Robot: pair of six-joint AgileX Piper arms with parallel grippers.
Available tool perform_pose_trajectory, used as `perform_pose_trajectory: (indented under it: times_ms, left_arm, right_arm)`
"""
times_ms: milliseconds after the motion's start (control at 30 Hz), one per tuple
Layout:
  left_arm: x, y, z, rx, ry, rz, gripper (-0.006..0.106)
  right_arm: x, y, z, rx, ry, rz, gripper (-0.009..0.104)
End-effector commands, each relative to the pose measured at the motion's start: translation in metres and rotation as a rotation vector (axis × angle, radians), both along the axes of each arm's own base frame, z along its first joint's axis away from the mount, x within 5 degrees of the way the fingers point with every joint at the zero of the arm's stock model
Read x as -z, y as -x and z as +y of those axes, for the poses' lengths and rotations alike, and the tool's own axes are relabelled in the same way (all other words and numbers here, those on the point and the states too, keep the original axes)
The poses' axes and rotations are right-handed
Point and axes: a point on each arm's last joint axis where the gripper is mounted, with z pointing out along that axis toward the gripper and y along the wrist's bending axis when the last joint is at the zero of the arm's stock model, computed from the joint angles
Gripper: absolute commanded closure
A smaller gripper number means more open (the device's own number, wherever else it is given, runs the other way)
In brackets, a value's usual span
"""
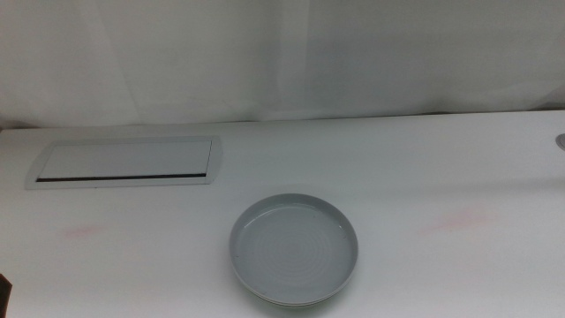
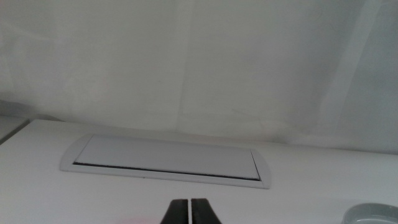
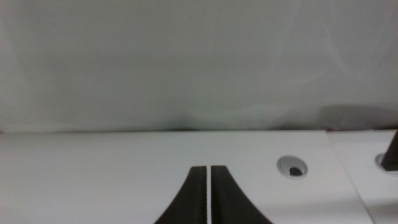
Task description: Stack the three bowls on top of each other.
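Note:
A light grey bowl sits at the front middle of the white table. The pale rim of another bowl shows just under its near edge, so it rests on a stack; I cannot tell how many lie beneath. An edge of the bowl also shows in the left wrist view. My left gripper is shut and empty, low over the table and facing the panel. With its jaws shut on nothing, my right gripper points at the back curtain. Only a small piece of my left arm shows in the middle view, at the lower left edge.
A flat white rectangular panel lies in the table at the back left. A round cable hole sits near the right side, also seen at the table's right edge. A white curtain backs the table.

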Motion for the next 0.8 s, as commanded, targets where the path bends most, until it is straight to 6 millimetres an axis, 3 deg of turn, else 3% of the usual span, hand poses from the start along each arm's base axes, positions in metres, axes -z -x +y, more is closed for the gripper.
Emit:
perform_pose_trajectory:
  times_ms: [0,133,267,533,767]
  left_arm:
    - [0.012,0.0,-0.001,0.008,0.003,0.03,0.103]
    - [0.012,0.0,-0.001,0.008,0.005,0.03,0.103]
    - [0.012,0.0,-0.001,0.008,0.003,0.03,0.103]
    - [0.013,0.0,-0.001,0.008,0.003,0.031,0.103]
    - [0.013,0.0,-0.001,0.008,0.003,0.031,0.103]
  right_arm:
    - [0.009,0.033,-0.003,-0.009,0.014,-0.085,0.097]
    - [0.032,0.092,-0.01,-0.002,-0.072,-0.267,0.097]
    - [0.061,0.115,-0.012,-0.01,-0.085,-0.387,0.097]
    - [0.132,0.081,-0.007,-0.021,-0.054,-0.191,0.097]
    - [0.166,0.077,-0.006,-0.028,-0.033,-0.123,0.097]
